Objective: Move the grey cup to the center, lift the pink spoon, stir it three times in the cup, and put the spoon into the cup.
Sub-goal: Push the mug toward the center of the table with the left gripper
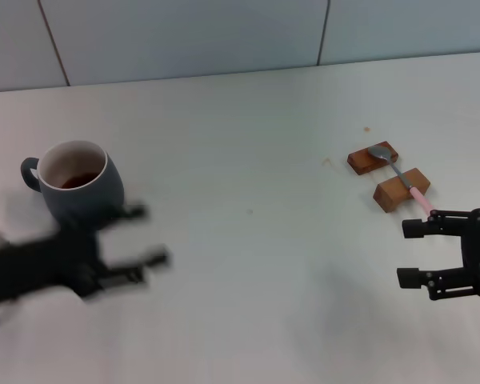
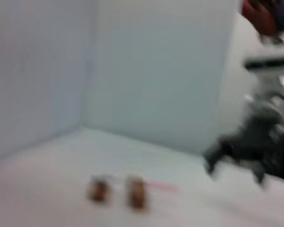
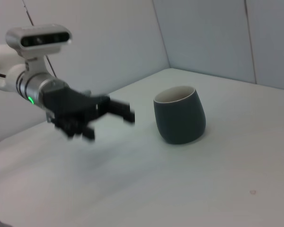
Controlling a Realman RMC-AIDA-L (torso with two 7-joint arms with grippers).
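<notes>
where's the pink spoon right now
In the head view the pink spoon lies on the robot's right side of the table, bridging two wooden blocks, its handle end just beyond the open right gripper.

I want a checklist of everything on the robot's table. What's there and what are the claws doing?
Surface: white table, a few small specks near the blocks.
Job's things: grey cup at the left, upright, dark liquid inside; pink spoon lying across two wooden blocks at the right.
Clutter: nothing seen.
Grippers: left gripper open, just in front of the cup; right gripper open, empty, near the spoon's handle end.
Cables: nothing seen.
Surroundings: pale panelled wall.
</notes>
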